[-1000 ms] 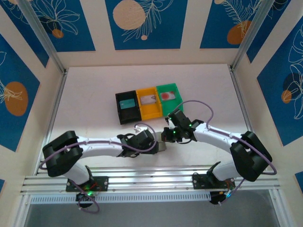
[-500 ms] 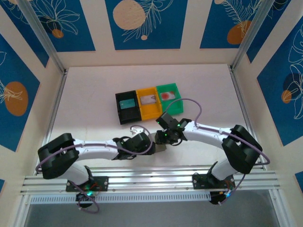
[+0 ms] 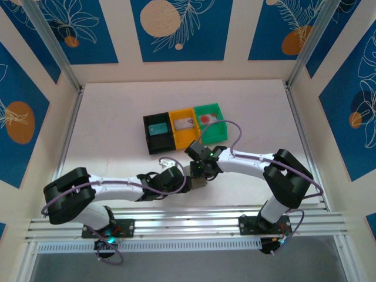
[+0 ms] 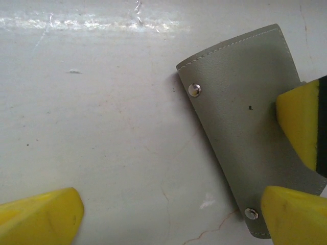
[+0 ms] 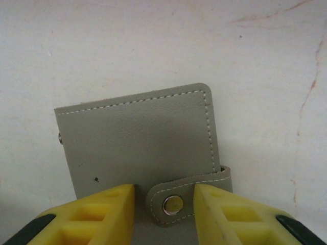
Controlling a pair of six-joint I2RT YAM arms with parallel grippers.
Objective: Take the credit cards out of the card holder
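The card holder [image 5: 143,138] lies folded shut on the table, a grey-taupe wallet with its snap tab [image 5: 173,204] fastened. My right gripper [image 5: 164,206] is open, its yellow fingers [image 5: 97,217] around the snap, the right one overlapping the tab. My left gripper [image 4: 171,217] is wide open on the table, and the holder [image 4: 240,117] lies by its right finger [image 4: 294,217]. Seen from above, both grippers meet at the holder [image 3: 198,182]. One credit card with a red dot [image 3: 207,119] lies in the green bin, and a greyish one [image 3: 184,123] lies in the orange bin.
Three bins stand in a row behind the grippers: black [image 3: 147,140], orange [image 3: 189,138] and green [image 3: 220,133]. The black one holds a teal card [image 3: 157,130]. Metal rails run along the table's near edge [image 3: 188,226].
My right arm has swung left and toward the near edge, bringing its gripper over the holder. The left gripper has shifted slightly left and stays wide open.
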